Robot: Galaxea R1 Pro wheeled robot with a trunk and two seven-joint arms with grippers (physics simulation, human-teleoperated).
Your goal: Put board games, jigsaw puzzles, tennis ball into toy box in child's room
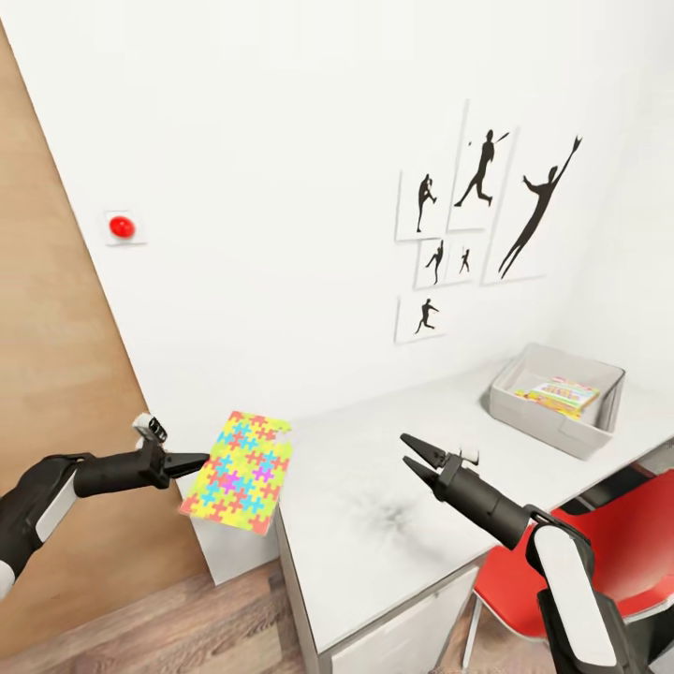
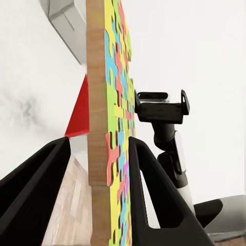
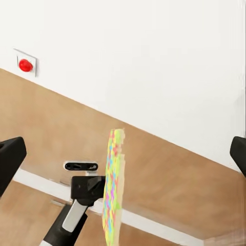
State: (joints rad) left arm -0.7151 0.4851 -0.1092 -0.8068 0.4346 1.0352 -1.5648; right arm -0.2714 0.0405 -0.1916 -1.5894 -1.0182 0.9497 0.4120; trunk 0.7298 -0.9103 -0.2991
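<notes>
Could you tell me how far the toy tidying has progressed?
Partly done: the toy box on the table already holds at least one colourful game box. In hand: the left claw grips a jigsaw puzzle off the table's edge. The right claw is open. The puzzle still needs boxing.

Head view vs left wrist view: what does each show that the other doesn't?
Head view alone: the game box inside the toy box, the wall prints, the red button. Left wrist alone: the puzzle's wooden edge between the left gripper's fingers. Both: the puzzle, the left gripper on it, the open right gripper, red chair, table.
</notes>
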